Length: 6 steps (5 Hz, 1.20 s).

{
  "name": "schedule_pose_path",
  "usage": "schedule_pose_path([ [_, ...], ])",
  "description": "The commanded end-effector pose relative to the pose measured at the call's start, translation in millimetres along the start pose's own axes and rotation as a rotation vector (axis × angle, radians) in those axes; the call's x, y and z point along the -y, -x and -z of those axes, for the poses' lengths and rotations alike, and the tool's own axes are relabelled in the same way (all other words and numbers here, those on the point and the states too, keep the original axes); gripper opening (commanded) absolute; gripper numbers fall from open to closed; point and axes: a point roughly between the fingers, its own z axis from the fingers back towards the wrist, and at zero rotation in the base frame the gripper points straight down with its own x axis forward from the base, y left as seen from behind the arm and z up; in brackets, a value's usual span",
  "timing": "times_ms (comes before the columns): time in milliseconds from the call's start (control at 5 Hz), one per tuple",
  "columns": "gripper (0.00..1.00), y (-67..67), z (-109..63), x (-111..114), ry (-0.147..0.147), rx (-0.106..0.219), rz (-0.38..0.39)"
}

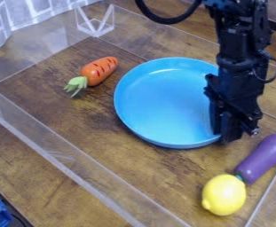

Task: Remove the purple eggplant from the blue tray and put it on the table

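Note:
The purple eggplant [264, 154] lies on the table [57, 133] just right of the blue tray [164, 102], outside its rim, teal stem cap towards the front. The tray is round, shallow and holds nothing. My gripper [232, 135] points straight down at the tray's right rim, its dark fingers [226, 122] drawn narrow with the rim between them. The eggplant sits a little to the right of and below the fingertips, untouched.
A yellow lemon [224, 194] rests on the wood in front of the eggplant. An orange carrot [96, 71] lies left of the tray. Clear acrylic walls [92, 173] bound the front and left sides.

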Motion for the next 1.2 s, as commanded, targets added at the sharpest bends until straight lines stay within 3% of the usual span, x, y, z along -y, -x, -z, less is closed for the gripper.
schedule_pose_path([
  [0, 0.00, -19.3, -20.0, 7.8, -0.014, 0.063, 0.058],
  [1000, 0.00, -25.3, -25.4, 15.2, 0.011, 0.037, 0.106],
])
